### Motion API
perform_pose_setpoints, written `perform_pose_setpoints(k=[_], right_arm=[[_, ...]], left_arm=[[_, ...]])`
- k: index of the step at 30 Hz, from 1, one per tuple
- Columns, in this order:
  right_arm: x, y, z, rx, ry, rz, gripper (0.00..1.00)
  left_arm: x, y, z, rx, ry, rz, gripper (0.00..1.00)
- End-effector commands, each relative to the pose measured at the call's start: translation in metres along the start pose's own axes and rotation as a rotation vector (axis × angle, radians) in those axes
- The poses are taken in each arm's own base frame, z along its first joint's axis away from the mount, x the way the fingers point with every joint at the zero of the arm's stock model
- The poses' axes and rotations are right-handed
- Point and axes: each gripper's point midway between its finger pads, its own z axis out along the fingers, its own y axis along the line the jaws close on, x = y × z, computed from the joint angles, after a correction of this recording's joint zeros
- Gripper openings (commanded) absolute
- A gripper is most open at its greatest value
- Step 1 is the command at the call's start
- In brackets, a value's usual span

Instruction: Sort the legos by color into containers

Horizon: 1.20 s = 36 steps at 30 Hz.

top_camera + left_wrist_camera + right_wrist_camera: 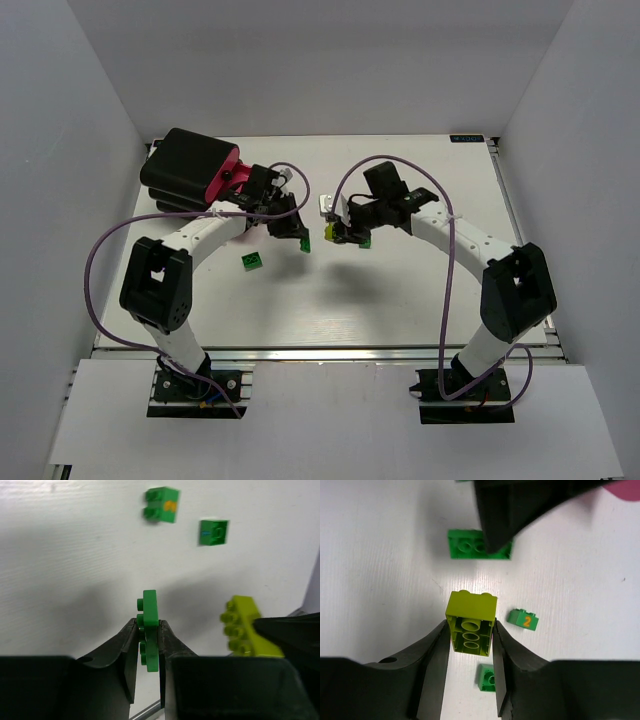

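My left gripper (149, 626) is shut on a thin dark green lego plate (149, 611), held on edge above the table. My right gripper (469, 630) is shut on a yellow-green lego brick (471, 611), its hollow underside facing the camera. In the top view both grippers, left (302, 243) and right (334, 236), hang close together at the table's middle. The yellow-green brick also shows in the left wrist view (242, 626). The black cabinet with a magenta-pink drawer front (218, 175) lies at the back left, behind the left arm.
Loose dark green bricks lie on the table: one near the left arm (251, 262), one marked "2" (523, 620), and one under the right fingers (486, 678). Walls enclose the table.
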Motion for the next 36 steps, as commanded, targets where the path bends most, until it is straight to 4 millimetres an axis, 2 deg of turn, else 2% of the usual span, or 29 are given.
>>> perform_pose_setpoints(k=[1,2,5,9,10,11,12,13,15,16,17,19,20,22,23,24,25,26,27,28,29,30,31,32,33,34,36], right_arm=[[-0.013,-0.022,-0.010,0.112,-0.024,0.035,0.00],[-0.011,-0.028,-0.010,0.137,-0.015,0.056,0.00],[-0.015,-0.048,-0.008,0.201,-0.020,0.107,0.00],[-0.028,-0.082,-0.001,0.270,-0.067,0.173,0.00],[-0.032,-0.088,0.001,0.275,-0.079,0.185,0.00],[-0.029,-0.092,0.012,0.264,-0.083,0.230,0.00],[-0.032,-0.099,0.015,0.274,-0.096,0.253,0.00],[-0.047,-0.113,0.012,0.297,-0.131,0.264,0.00],[-0.042,-0.124,0.027,0.291,-0.144,0.353,0.00],[-0.055,-0.137,0.025,0.306,-0.175,0.353,0.00],[-0.050,-0.142,0.033,0.305,-0.179,0.388,0.00],[-0.063,-0.158,0.033,0.331,-0.217,0.366,0.00],[-0.061,-0.166,0.041,0.338,-0.235,0.367,0.00],[-0.072,-0.175,0.047,0.337,-0.274,0.357,0.00],[-0.079,-0.186,0.053,0.342,-0.307,0.370,0.00],[-0.084,-0.191,0.057,0.339,-0.327,0.377,0.00],[-0.092,-0.192,0.061,0.315,-0.357,0.379,0.00],[-0.094,-0.194,0.068,0.303,-0.372,0.386,0.00],[-0.108,-0.198,0.069,0.305,-0.429,0.376,0.00],[-0.112,-0.193,0.077,0.271,-0.457,0.371,0.00],[-0.115,-0.189,0.082,0.254,-0.478,0.365,0.00],[-0.133,-0.186,0.086,0.244,-0.535,0.334,0.00],[-0.134,-0.185,0.093,0.234,-0.550,0.329,0.00],[-0.142,-0.183,0.097,0.224,-0.578,0.314,0.00],[-0.148,-0.182,0.100,0.217,-0.601,0.310,0.00],[-0.155,-0.178,0.113,0.200,-0.631,0.308,0.00],[-0.170,-0.180,0.119,0.213,-0.672,0.292,0.00]], left_arm=[[0.016,0.029,0.002,-0.100,0.034,0.022,0.16],[0.025,0.032,0.005,-0.112,0.052,0.024,0.17],[0.031,0.042,0.009,-0.143,0.066,0.020,0.23],[0.040,0.051,0.010,-0.170,0.087,0.014,0.47],[0.041,0.052,0.009,-0.177,0.090,0.014,0.56],[0.044,0.054,0.009,-0.182,0.097,0.013,0.59],[0.044,0.055,0.007,-0.189,0.097,0.013,0.63],[0.044,0.058,0.006,-0.210,0.090,0.014,0.65],[0.044,0.058,-0.001,-0.219,0.087,0.013,0.69],[0.043,0.057,-0.003,-0.223,0.077,0.012,0.69],[0.040,0.052,-0.012,-0.215,0.061,0.015,0.69],[0.033,0.046,-0.025,-0.214,0.022,0.017,0.69],[0.028,0.037,-0.042,-0.203,-0.015,0.022,0.65],[0.025,0.034,-0.061,-0.218,-0.060,0.010,0.57],[0.022,0.035,-0.083,-0.249,-0.117,0.010,0.34],[0.022,0.042,-0.094,-0.277,-0.144,-0.011,0.22],[0.033,0.048,-0.103,-0.308,-0.134,-0.046,0.14],[0.026,0.055,-0.126,-0.368,-0.224,-0.050,0.10],[0.028,0.058,-0.136,-0.390,-0.251,-0.078,0.10],[0.039,0.065,-0.147,-0.428,-0.245,-0.103,0.10],[0.039,0.073,-0.160,-0.476,-0.288,-0.125,0.11],[0.039,0.070,-0.177,-0.467,-0.350,-0.171,0.23],[0.048,0.077,-0.188,-0.505,-0.355,-0.201,0.30],[0.049,0.085,-0.200,-0.546,-0.400,-0.233,0.36],[0.051,0.083,-0.214,-0.530,-0.458,-0.288,0.44],[0.057,0.087,-0.222,-0.546,-0.471,-0.308,0.47],[0.060,0.090,-0.232,-0.549,-0.518,-0.356,0.48]])
